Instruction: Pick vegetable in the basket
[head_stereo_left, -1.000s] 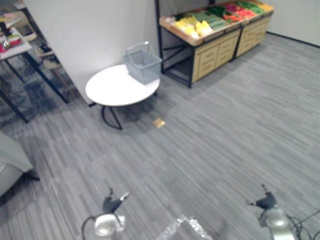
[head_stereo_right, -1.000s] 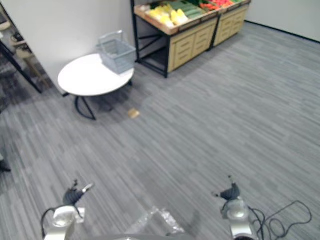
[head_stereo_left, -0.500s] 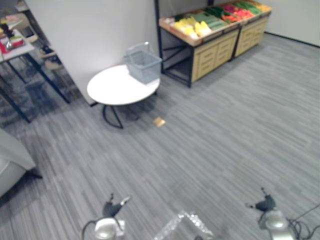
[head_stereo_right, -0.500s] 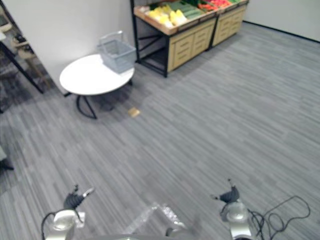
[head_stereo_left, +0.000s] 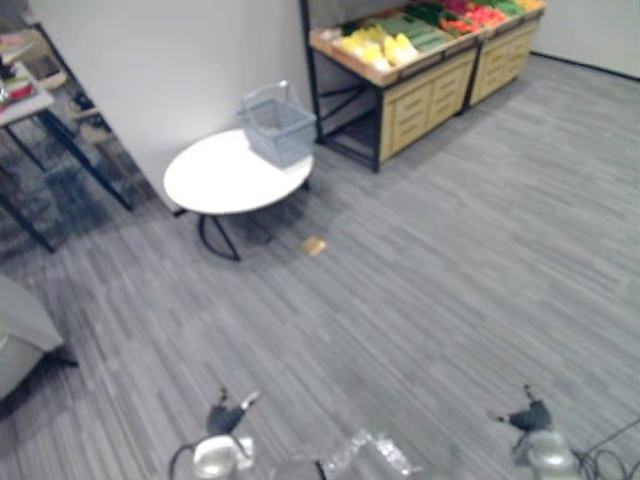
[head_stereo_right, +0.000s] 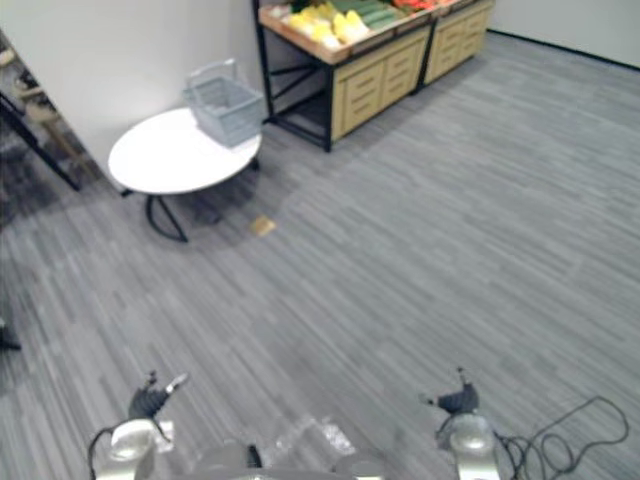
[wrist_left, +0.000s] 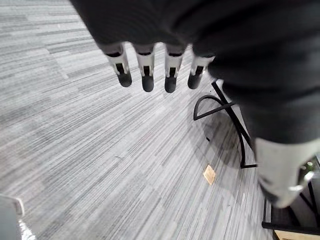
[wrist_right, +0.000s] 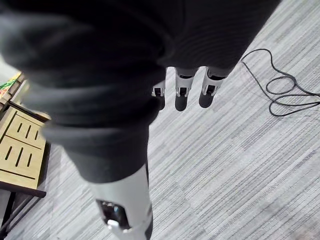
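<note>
The vegetables (head_stereo_left: 385, 45) are lying on the wooden stand (head_stereo_left: 420, 95). The grey basket (head_stereo_left: 278, 128) is sitting on the round white table (head_stereo_left: 215, 178) beside it, both well apart from us. Our left hand (wrist_left: 146, 70) and right hand (wrist_right: 181, 92) are hanging straight-fingered, holding nothing. We are judging that walking close and squaring up comes first.
</note>
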